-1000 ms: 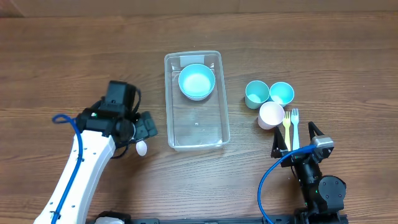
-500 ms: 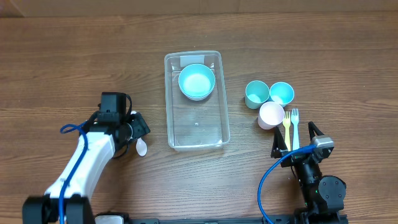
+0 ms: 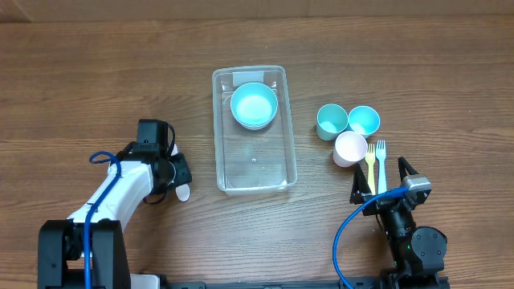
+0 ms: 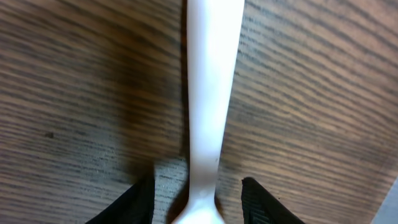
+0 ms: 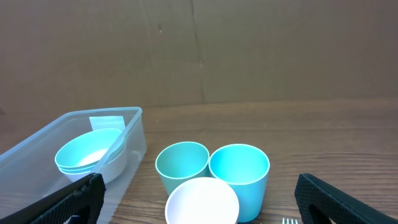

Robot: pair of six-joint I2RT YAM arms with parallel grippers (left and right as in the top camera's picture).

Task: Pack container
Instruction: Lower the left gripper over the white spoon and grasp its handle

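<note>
The clear rectangular container (image 3: 255,164) lies at the table's middle, with stacked light-blue bowls (image 3: 254,105) in its far end. A white plastic spoon (image 3: 183,192) lies on the wood left of it. My left gripper (image 3: 173,167) is down over the spoon. In the left wrist view the spoon's handle (image 4: 211,81) runs between the two black fingers, with a gap on each side, so the left gripper (image 4: 198,186) is still open. My right gripper (image 3: 379,183) rests open near the front right edge, holding nothing.
Right of the container stand a teal cup (image 3: 330,120), a blue cup (image 3: 363,120) and a white cup (image 3: 350,148). A yellow fork (image 3: 370,164) and a pale blue fork (image 3: 381,159) lie just ahead of the right gripper.
The left arm has drawn in and settled over the spoon, and its jaws have narrowed around the handle. The right arm has not moved.
</note>
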